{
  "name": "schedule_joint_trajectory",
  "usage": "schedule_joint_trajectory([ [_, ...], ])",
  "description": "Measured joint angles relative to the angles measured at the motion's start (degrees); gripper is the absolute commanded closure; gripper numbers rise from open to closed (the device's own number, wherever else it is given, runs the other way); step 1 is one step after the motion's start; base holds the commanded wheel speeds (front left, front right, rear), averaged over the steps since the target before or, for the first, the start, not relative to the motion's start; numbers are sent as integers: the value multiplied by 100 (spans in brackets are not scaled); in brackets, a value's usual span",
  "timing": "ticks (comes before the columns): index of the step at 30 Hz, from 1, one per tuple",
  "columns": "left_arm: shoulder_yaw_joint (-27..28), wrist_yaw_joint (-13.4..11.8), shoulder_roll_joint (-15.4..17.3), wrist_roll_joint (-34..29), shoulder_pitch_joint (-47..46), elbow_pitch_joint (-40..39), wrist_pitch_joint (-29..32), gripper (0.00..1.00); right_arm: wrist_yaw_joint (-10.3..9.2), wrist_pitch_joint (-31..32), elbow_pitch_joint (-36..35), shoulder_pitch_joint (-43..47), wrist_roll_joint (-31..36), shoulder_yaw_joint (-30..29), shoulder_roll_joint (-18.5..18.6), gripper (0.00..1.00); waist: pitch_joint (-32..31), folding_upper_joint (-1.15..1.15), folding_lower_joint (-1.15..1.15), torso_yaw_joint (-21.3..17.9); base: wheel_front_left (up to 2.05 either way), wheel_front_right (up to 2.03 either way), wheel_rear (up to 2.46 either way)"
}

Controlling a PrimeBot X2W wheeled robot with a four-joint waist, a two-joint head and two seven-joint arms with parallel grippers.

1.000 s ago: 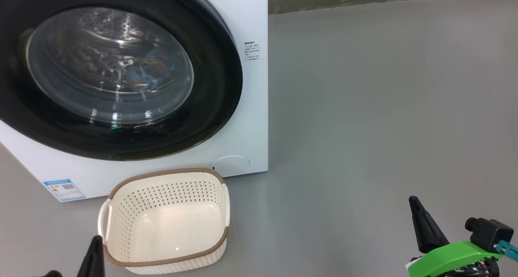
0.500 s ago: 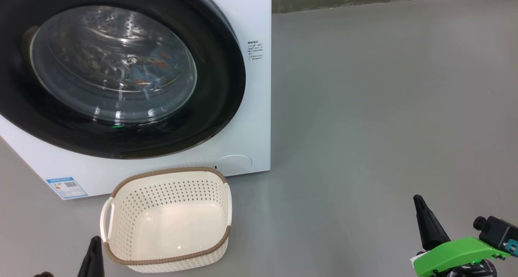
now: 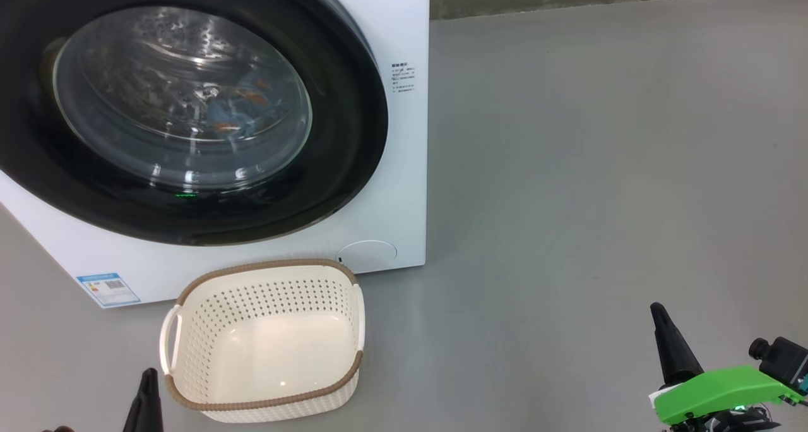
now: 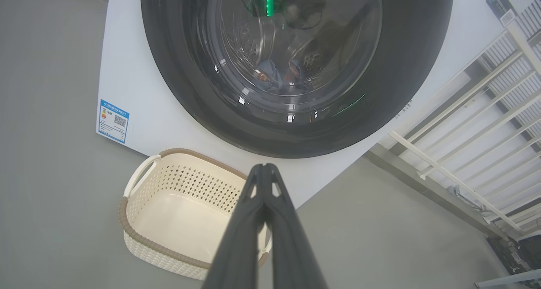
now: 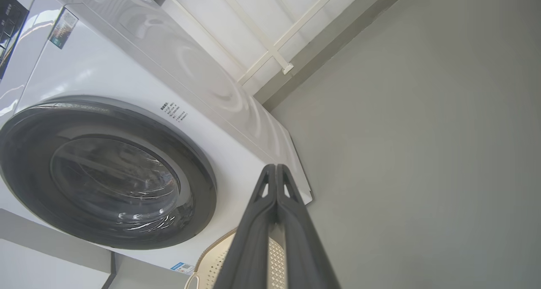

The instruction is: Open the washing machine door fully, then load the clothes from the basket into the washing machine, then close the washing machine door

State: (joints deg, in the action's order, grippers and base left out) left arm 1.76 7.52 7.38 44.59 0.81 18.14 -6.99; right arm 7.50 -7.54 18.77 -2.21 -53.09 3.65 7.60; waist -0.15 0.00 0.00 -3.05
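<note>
Two shut, empty grippers: your left gripper (image 4: 264,167) faced the closed washing machine door (image 4: 169,69) beyond the empty basket (image 4: 190,187); your right gripper (image 5: 275,167) sat farther off.

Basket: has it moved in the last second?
No. The cream-white perforated plastic basket keeps its spot under the round lower cover of the white washing machine; both drifted right together, so the camera moved.
</note>
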Motion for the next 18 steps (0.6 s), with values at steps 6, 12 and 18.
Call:
schedule_joint_trajectory([
  [6,15,-1,-38,350,-83,-20,101,100,0,101,-27,-10,-288,-59,-26,100,2,0,0,23,0,0,0],
  [12,34,-1,-85,703,-88,-33,200,100,-1,204,-48,-11,-545,-162,-56,100,5,0,0,45,0,0,0],
  [18,58,-1,-119,1099,-116,-55,304,100,-1,333,-69,-13,-891,-236,-105,100,8,0,0,72,0,0,0],
])
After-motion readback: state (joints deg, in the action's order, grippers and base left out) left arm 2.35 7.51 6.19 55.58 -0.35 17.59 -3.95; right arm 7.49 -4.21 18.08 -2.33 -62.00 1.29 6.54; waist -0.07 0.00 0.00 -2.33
